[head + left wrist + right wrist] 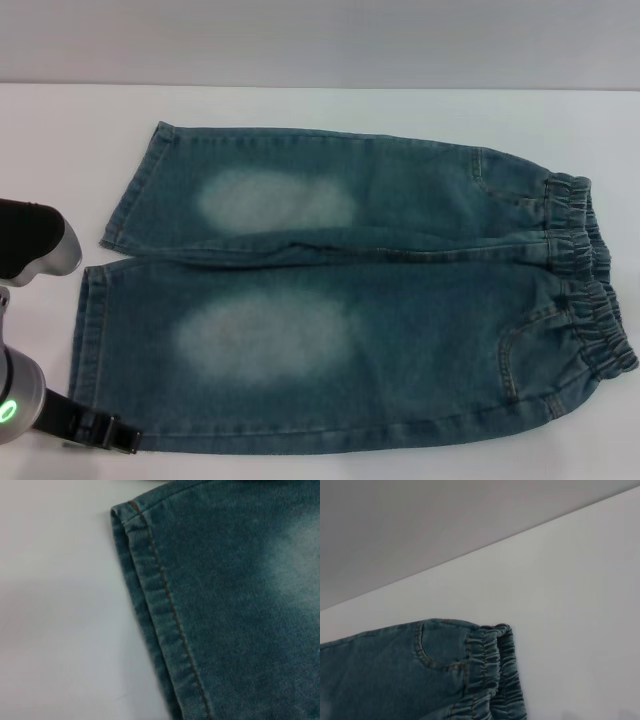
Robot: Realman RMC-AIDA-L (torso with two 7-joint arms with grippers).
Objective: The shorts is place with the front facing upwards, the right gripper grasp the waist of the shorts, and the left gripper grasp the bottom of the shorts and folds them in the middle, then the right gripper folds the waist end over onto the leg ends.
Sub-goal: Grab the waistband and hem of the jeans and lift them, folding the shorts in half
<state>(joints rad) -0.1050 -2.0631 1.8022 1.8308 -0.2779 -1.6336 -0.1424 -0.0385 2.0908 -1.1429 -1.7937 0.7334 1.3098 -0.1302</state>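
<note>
The shorts (350, 300) are lying lengthwise left to right, the bottom of the shorts (88, 330) sitting just beside the left pincer (110, 435); I cannot tell how wide it is standing.

Faded denim shorts (400, 300), matt table (300, 105)

Left arm (20, 395) — white-silver, green light ring, black wrist.

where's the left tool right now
In the head view the left tool sits at the near-left corner of the shorts, by the near leg's hem on the white table.
</note>
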